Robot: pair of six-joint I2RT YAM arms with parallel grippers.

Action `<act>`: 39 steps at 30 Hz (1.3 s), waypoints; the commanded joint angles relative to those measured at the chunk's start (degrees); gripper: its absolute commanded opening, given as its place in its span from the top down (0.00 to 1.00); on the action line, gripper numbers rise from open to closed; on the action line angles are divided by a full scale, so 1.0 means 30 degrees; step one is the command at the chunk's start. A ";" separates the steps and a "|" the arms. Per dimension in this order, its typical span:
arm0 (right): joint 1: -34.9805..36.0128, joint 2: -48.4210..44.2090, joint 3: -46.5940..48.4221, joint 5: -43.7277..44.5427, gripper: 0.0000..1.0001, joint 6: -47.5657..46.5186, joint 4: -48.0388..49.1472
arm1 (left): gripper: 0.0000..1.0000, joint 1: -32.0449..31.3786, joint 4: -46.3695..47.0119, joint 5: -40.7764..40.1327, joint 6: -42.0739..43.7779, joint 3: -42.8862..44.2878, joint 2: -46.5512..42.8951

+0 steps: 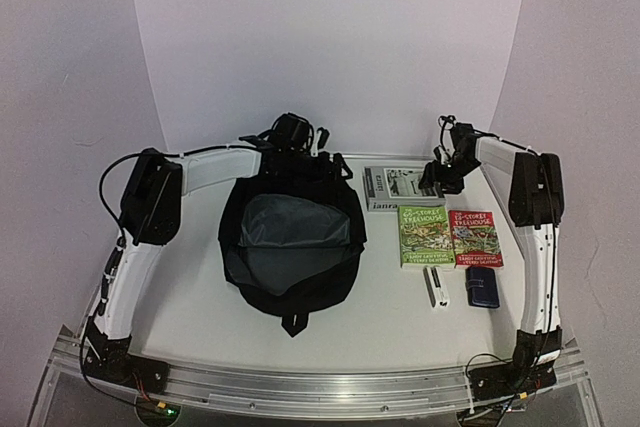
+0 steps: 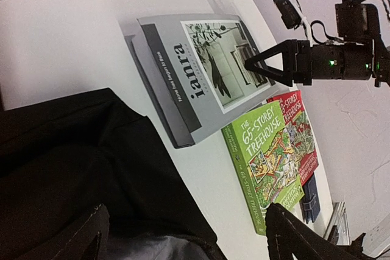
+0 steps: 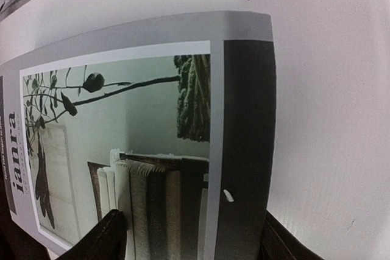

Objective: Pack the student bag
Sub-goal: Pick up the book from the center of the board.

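The student bag (image 1: 290, 247) lies mid-table, a large black backpack with its mouth open and grey lining showing. Its black fabric fills the lower left of the left wrist view (image 2: 79, 168). My left gripper (image 1: 292, 132) is open and empty at the bag's far rim, jaws wide apart (image 2: 183, 242). A grey "ianra" book (image 1: 395, 187) lies to the right of the bag. My right gripper (image 1: 440, 175) is open just above that book's right edge (image 3: 140, 132), with a finger (image 3: 103, 238) on each side and nothing held. It also shows in the left wrist view (image 2: 262, 65).
A green Treehouse book (image 1: 425, 235) and a red one (image 1: 476, 238) lie side by side in front of the grey book. A white pen (image 1: 434, 290) and a small dark-blue case (image 1: 484, 287) lie nearer the front edge. White walls enclose the back and sides.
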 commanded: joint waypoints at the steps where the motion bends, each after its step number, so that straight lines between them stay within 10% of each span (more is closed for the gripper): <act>1: 0.0331 0.0605 -0.0589 0.0161 0.39 0.0377 -0.0321 | 0.13 -0.0381 0.0196 0.0940 -0.0457 0.2556 0.1253; 13: 0.0352 -0.0873 0.0249 -0.1532 1.00 0.1172 -0.0044 | 0.12 -0.0373 0.0708 -0.0308 -0.0455 -0.0279 -0.0229; 39: 0.0341 -0.9020 -0.0914 -0.6125 1.00 0.3365 -0.0083 | 0.00 -0.0232 0.2559 0.0304 0.0215 -0.6902 -0.7508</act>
